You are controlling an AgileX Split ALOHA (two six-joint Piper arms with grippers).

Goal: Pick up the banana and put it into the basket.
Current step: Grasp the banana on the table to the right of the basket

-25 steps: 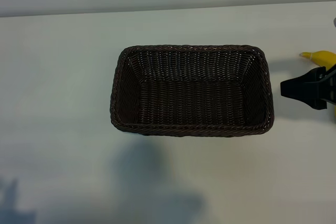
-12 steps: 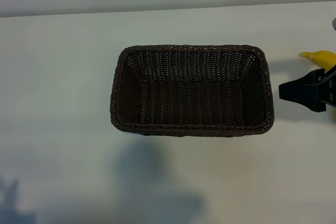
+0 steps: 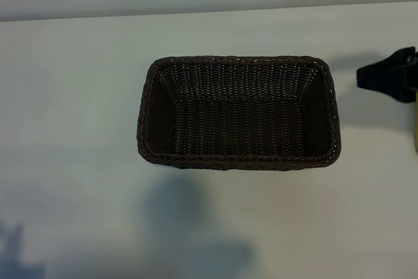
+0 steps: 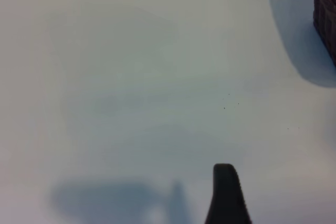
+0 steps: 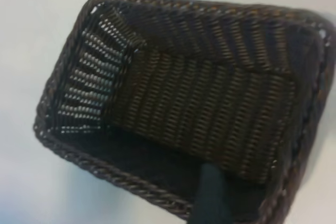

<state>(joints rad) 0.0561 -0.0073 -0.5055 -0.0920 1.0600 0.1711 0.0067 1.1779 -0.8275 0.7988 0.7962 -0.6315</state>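
The dark brown wicker basket [image 3: 238, 112] stands empty in the middle of the table; the right wrist view looks down into the basket [image 5: 184, 103]. My right gripper [image 3: 386, 76] hovers at the exterior view's right edge, just right of the basket's far right corner. It is open with nothing in it, and one dark finger [image 5: 210, 195] shows. Of the banana [image 3: 415, 129] only a thin yellow strip shows at the right edge, in front of the gripper. A single fingertip [image 4: 226, 187] of my open left gripper hangs over bare table.
The white table [image 3: 78, 96] spreads wide on every side of the basket. Arm shadows fall on the front part. A corner of the basket [image 4: 325, 9] shows far off in the left wrist view.
My right gripper has moved toward the table's far side, and it now covers the banana's stem end that showed before. The basket has not moved.
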